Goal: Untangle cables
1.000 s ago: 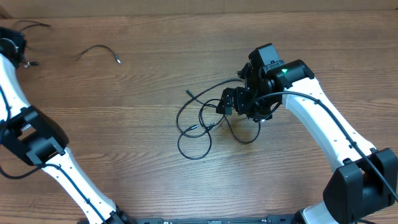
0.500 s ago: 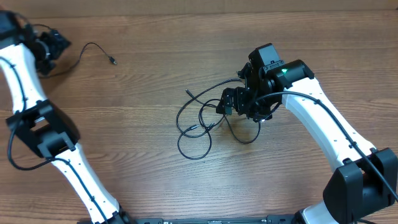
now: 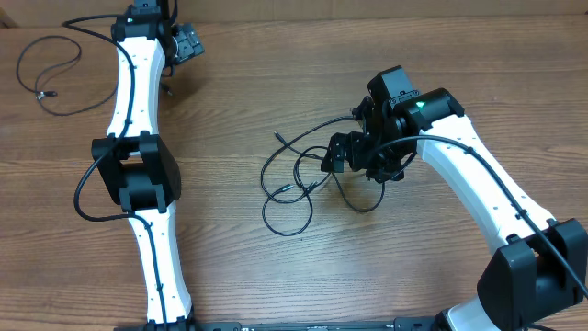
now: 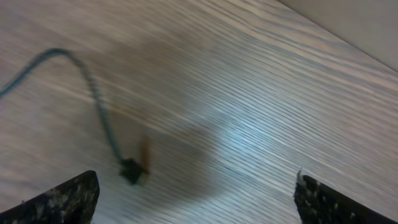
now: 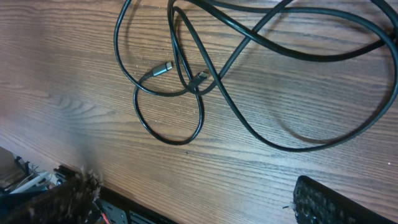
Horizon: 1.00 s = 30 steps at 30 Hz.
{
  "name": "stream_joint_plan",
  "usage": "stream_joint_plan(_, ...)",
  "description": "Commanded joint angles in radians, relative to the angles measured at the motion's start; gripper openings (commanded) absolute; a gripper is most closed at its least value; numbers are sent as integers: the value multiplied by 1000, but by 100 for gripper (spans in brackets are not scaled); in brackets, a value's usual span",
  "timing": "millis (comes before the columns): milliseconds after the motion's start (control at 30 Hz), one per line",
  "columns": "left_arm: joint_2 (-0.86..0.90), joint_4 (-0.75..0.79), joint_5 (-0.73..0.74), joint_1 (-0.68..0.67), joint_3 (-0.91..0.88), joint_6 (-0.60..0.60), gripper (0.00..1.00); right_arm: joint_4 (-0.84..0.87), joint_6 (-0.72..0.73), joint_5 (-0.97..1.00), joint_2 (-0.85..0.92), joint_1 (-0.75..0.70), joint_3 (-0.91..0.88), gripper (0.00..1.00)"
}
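A tangle of thin black cables (image 3: 292,184) lies in loose loops at mid-table. My right gripper (image 3: 333,153) hovers at the tangle's right edge, open and empty. In the right wrist view the loops (image 5: 186,74) lie beyond my gripper (image 5: 194,186), with a silver-tipped plug (image 5: 163,68) among them. Another cable (image 3: 46,69) lies as a single loop at the far left. My left gripper (image 3: 188,44) is at the back left, open. The blurred left wrist view shows a cable end with a small plug (image 4: 130,171) on the wood ahead of the left gripper (image 4: 198,183), nothing between the fingers.
The wooden table's back edge (image 4: 348,43) runs close behind the left gripper. My left arm (image 3: 138,119) stretches from the front edge to the back left. The table's front edge and the arm mounts (image 5: 124,208) show below the right gripper.
My left arm has swung right along the back of the table and its gripper has opened. The loop of cable at the far left is now uncovered. The right arm has not moved.
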Motion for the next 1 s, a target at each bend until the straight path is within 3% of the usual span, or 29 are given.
stream_joint_plan(0, 29, -33, -167, 20, -5, -119, 100, -3, -2, 2, -6, 5, 7, 100)
stream_joint_plan(200, 58, -48, -146, 56, -6, -142, 98, 0, -2, 2, -6, 5, 7, 100)
stream_joint_plan(367, 117, -31, -65, 74, -6, -137, 79, 7, -1, 2, -6, 5, 7, 100)
stream_joint_plan(467, 134, -2, -69, 75, -6, -137, 55, -4, -1, 2, -6, 5, 7, 100)
stream_joint_plan(567, 135, 47, -81, 75, -6, -136, 45, -10, -1, 2, -6, 5, 7, 100)
stream_joint_plan(800, 134, 131, -23, 80, 0, -137, 4, -20, -1, 2, -6, 5, 7, 100)
stream_joint_plan(967, 122, 136, -19, 117, 107, -137, 4, -26, -1, 2, -6, 5, 7, 100)
